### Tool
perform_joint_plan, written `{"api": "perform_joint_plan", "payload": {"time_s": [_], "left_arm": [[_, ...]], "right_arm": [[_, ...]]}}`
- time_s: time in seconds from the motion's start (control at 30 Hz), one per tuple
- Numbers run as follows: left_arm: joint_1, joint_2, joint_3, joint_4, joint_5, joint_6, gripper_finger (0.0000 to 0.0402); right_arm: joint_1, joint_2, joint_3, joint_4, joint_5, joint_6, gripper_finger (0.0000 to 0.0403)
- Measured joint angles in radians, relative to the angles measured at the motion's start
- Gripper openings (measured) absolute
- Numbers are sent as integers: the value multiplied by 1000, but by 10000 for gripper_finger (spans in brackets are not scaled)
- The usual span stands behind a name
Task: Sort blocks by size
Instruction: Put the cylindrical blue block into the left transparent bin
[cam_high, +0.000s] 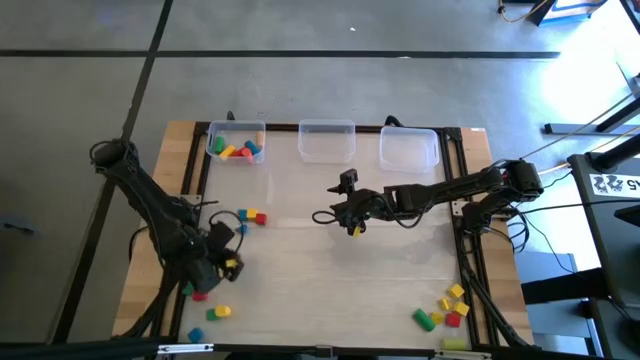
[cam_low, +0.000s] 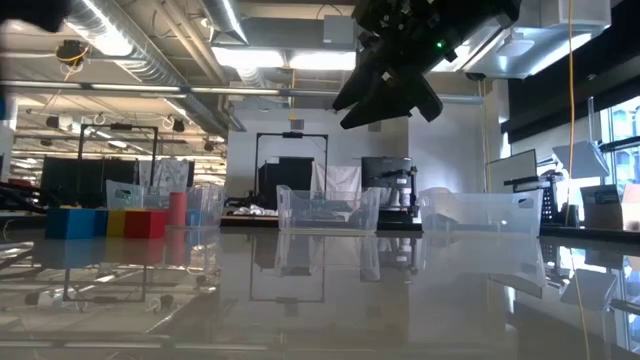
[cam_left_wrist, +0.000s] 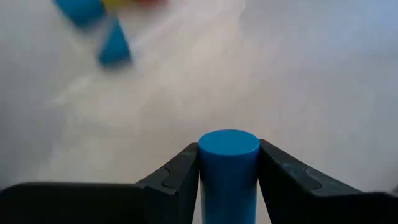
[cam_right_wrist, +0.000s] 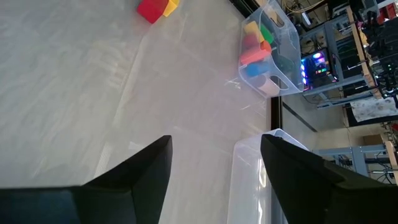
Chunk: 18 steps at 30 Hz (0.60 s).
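Note:
My left gripper (cam_high: 226, 243) is over the table's left side, shut on a blue cylinder block (cam_left_wrist: 229, 163). Just beyond it, a blue, a yellow and a red block (cam_high: 252, 216) sit together on the table; they also show in the low view (cam_low: 100, 222). More blocks lie near the front left (cam_high: 205, 300) and the front right (cam_high: 445, 310). The left clear bin (cam_high: 237, 148) holds several blocks. My right gripper (cam_high: 345, 215) hangs open above the table's middle (cam_right_wrist: 214, 149), with nothing between its fingers. My left gripper pinches the blue cylinder by its curved side (cam_left_wrist: 205, 180) between its two fingers, one on each side. The fingers slant down from the table's left. One round end face (cam_left_wrist: 229, 142) shows above the fingers. The cylinder is lifted clear of the table.
Three clear bins stand in a row along the far edge; the middle one (cam_high: 327, 140) and the right one (cam_high: 408, 148) show nothing inside. Wooden rails (cam_high: 190, 160) border the table's left and right sides. Bare tabletop lies between the two arms.

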Motion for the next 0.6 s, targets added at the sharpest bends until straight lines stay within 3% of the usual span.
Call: {"api": "perform_joint_plan", "payload": {"time_s": [0.37,0.6], "left_arm": [[207,-90,0,-135,-328,219,137],[391,-131,0,-141,-437,416,137]], "right_arm": [[0,0,0,5,0,0,250],[0,0,0,41,0,0,250]]}}
